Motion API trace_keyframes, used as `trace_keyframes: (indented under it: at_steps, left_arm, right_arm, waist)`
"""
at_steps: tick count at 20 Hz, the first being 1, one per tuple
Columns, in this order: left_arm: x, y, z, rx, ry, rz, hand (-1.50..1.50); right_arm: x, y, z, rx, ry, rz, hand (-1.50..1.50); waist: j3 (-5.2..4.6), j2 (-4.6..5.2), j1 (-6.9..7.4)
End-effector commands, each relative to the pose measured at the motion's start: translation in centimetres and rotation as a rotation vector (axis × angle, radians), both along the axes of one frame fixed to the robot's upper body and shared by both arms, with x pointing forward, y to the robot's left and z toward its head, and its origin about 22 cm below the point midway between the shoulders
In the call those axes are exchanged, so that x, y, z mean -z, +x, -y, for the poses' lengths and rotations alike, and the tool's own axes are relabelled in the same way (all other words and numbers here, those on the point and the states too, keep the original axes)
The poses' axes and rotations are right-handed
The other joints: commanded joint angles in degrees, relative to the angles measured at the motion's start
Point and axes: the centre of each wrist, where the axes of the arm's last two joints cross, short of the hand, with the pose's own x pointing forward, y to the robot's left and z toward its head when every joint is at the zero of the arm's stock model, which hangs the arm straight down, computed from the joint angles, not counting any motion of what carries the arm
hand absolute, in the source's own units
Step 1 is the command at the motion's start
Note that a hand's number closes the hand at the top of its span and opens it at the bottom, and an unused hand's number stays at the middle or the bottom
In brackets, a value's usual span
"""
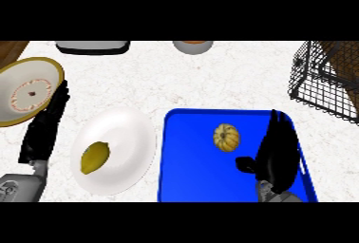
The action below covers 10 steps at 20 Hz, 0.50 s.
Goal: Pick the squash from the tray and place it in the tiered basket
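One squash (226,137) lies on the tray (189,166), the right hand (277,147) spread at its three o'clock, seemingly the reach step, next needing that hand closed round it, then a lift toward the one-o'clock tiered basket (319,85).

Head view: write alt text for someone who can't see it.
The right hand, open, is over a blue tray just right of the squash, not touching it. The wire basket stands at the upper right. The open left hand rests at the left, beside a white plate holding a lemon.
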Motion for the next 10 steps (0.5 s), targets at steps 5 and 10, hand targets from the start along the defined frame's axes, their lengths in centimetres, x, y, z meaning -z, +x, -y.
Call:
trace_keyframes:
  at_steps: [5,10]
  left_arm:
    - [-0.9,0.6,0.1,0.033,-0.005,0.009,0.0]
    - [0.4,0.3,0.3,0.014,-0.014,-0.001,0.0]
  right_arm:
    - [-5.0,3.3,-5.2,0.198,-0.046,-0.198,-1.5]
    - [-3.9,5.1,-4.8,0.233,-0.086,-0.274,-1.5]
  waist:
    - [0.53,0.32,1.56]
    - [0.56,0.5,1.43]
